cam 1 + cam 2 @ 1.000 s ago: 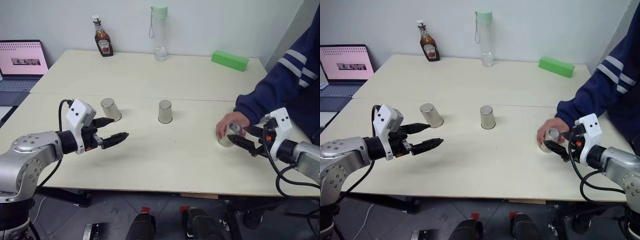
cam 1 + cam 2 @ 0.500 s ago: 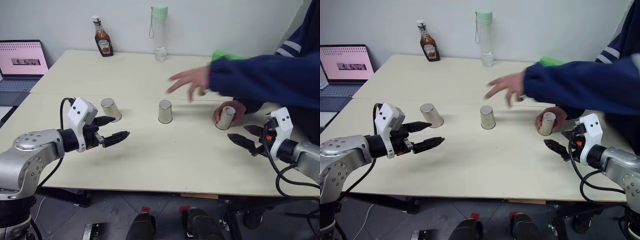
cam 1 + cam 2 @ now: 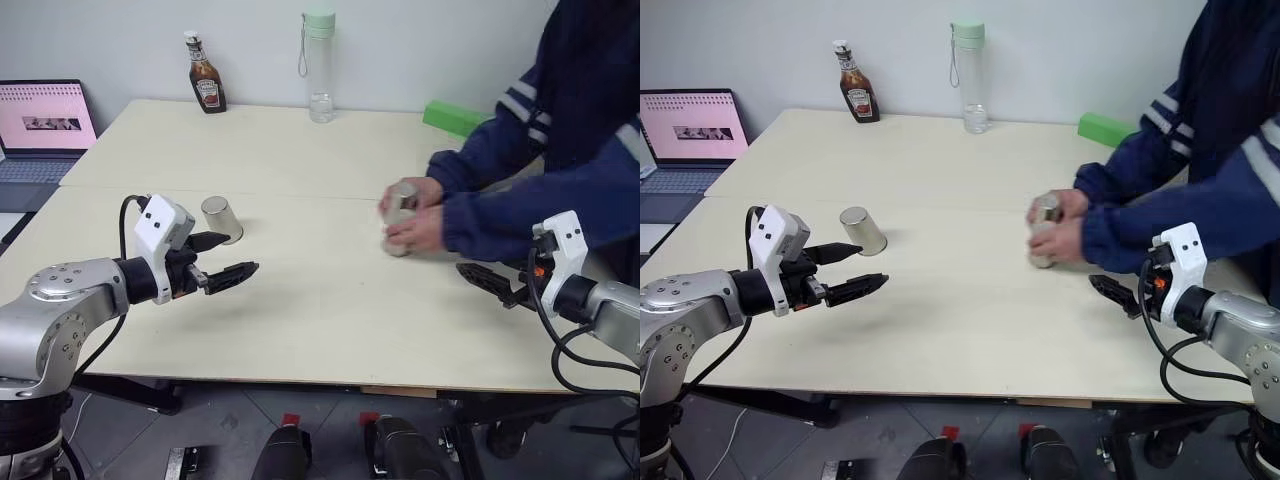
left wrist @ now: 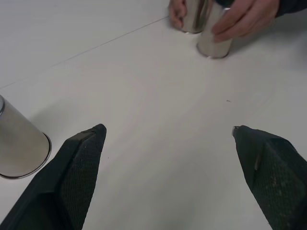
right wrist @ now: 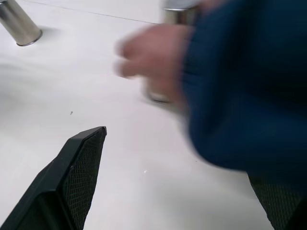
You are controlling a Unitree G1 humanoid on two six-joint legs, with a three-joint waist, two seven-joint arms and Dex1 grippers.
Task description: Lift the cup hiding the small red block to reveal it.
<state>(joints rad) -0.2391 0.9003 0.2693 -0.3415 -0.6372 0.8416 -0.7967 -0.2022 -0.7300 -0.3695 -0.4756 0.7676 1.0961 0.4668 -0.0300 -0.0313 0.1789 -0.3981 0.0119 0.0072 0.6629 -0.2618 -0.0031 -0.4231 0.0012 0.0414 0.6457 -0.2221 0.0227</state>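
Nearest, the left pincer (image 3: 228, 257) hovers low over the pale tabletop (image 3: 300, 320) with its fingers spread wide and nothing between them; the right pincer (image 3: 487, 283) hangs over the opposite side, also spread and empty. Just beyond the left pincer stands one upturned metal cup (image 3: 221, 219), near its upper finger but not touching. Two more cups (image 4: 205, 28) sit close together mid-table, nearer the right pincer, covered by a person's hands (image 3: 412, 215) in navy sleeves. At the far edge stand a ketchup bottle (image 3: 205, 75), a clear water bottle (image 3: 319, 66) and a green block (image 3: 452, 117).
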